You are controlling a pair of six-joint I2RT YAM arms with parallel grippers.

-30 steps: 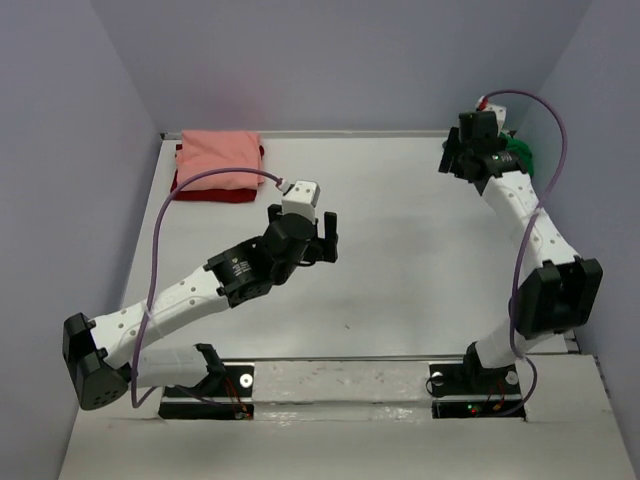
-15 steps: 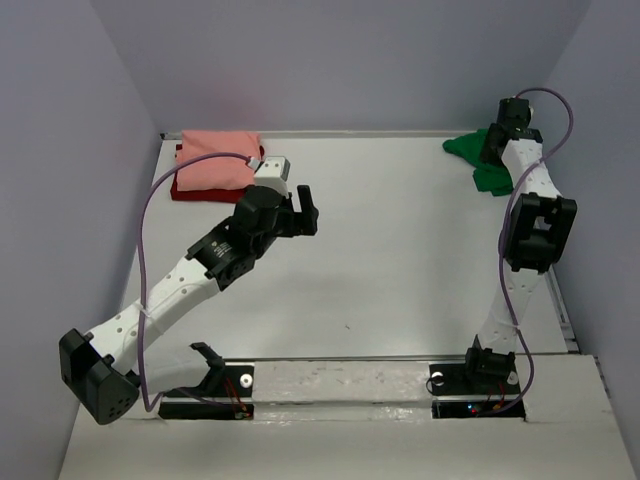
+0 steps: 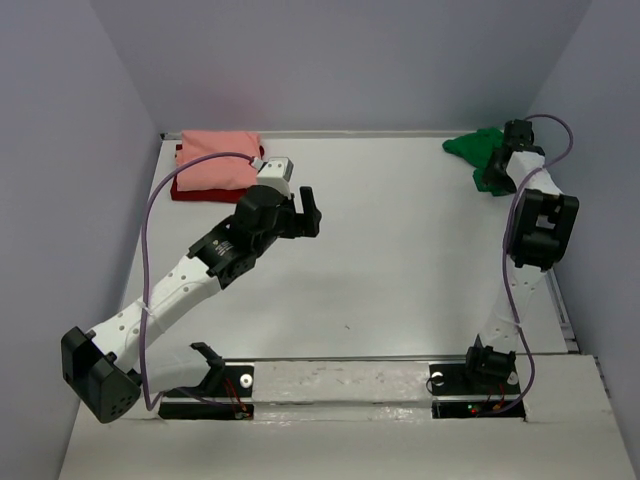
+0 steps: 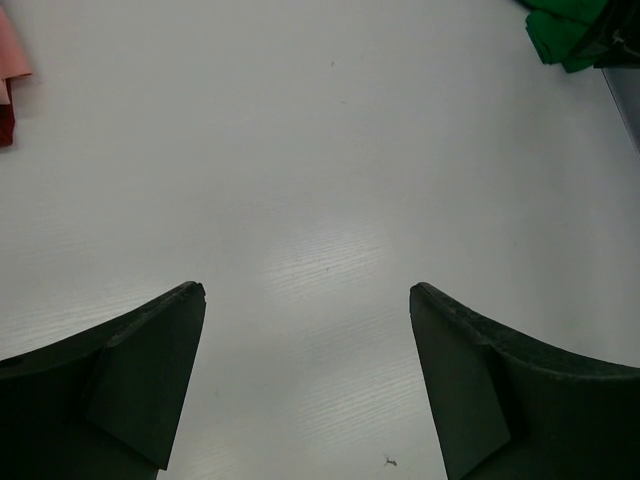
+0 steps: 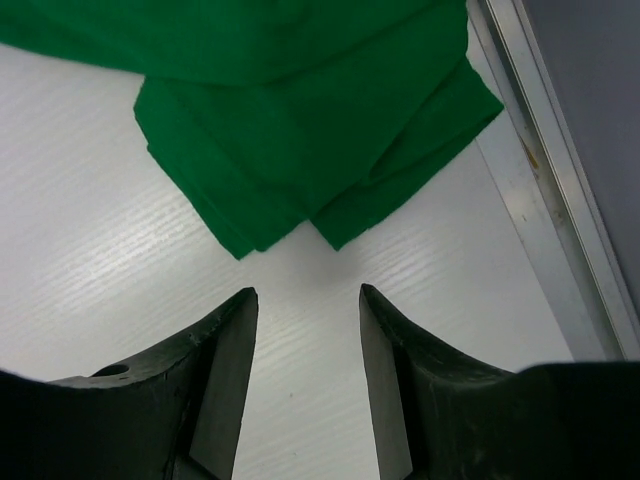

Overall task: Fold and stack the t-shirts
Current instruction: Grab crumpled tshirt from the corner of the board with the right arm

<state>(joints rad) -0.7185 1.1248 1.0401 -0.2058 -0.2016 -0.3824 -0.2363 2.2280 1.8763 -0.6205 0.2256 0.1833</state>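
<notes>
**Green shirt loose at far right corner, two others stacked far left, both grippers empty**

Standing at the arm bases and looking over the table (image 3: 400,250): the green t-shirt (image 3: 468,148) lies crumpled at 1 o'clock, in the far right corner, unfolded and flat on the surface. In the right wrist view it (image 5: 300,150) is bunched in layers, with a doubled corner pointing down toward the fingers. Its right side lies close to the metal edge rail (image 5: 545,160); I can't tell whether they touch.

The right gripper (image 3: 495,170) is low at the shirt's near edge. Its jaws are parted with a narrow gap (image 5: 305,292); only bare table shows between them. The tips sit just short of the cloth and grip nothing.

The salmon pink t-shirt (image 3: 215,165) is folded at 11 o'clock, in the far left corner, on top of the dark red t-shirt (image 3: 200,192). The red one sticks out along the near and left edges.

The left gripper (image 3: 306,212) hangs above the table at about 4 o'clock from that stack, near it but apart. Its jaws are spread wide (image 4: 305,290) with nothing between them. Its wrist camera catches a pink sliver and a red sliver at 10 o'clock, and green cloth (image 4: 560,35) at 1 o'clock.
</notes>
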